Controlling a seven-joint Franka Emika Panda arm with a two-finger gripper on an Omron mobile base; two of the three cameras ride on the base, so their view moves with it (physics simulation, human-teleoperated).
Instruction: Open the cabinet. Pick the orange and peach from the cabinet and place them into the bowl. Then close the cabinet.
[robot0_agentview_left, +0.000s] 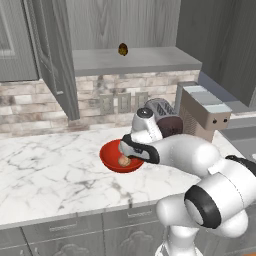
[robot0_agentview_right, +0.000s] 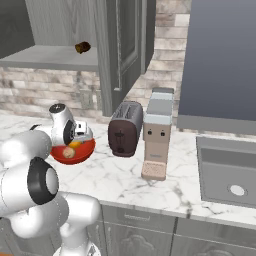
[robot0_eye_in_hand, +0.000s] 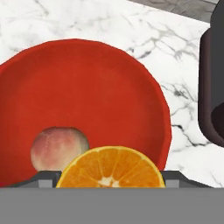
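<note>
The gripper (robot0_agentview_right: 75, 142) hangs just over the red bowl (robot0_agentview_left: 107, 155) on the marble counter (robot0_agentview_left: 45, 165), jaws spread wide with the orange (robot0_eye_in_hand: 110, 168) between them — whether they grip it, I cannot tell. The peach (robot0_eye_in_hand: 57, 148) lies in the bowl, left of the toaster (robot0_agentview_right: 125, 129) — above, the cabinet (robot0_agentview_left: 60, 55) stands open, a dark brown-and-yellow object (robot0_agentview_left: 122, 49) on its shelf.

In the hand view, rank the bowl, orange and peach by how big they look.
1. Bowl, largest by far.
2. Orange, though it sits nearest the camera and is cut off at the bottom, so its lead over the peach is unsure.
3. Peach, partly hidden behind the orange.
</note>
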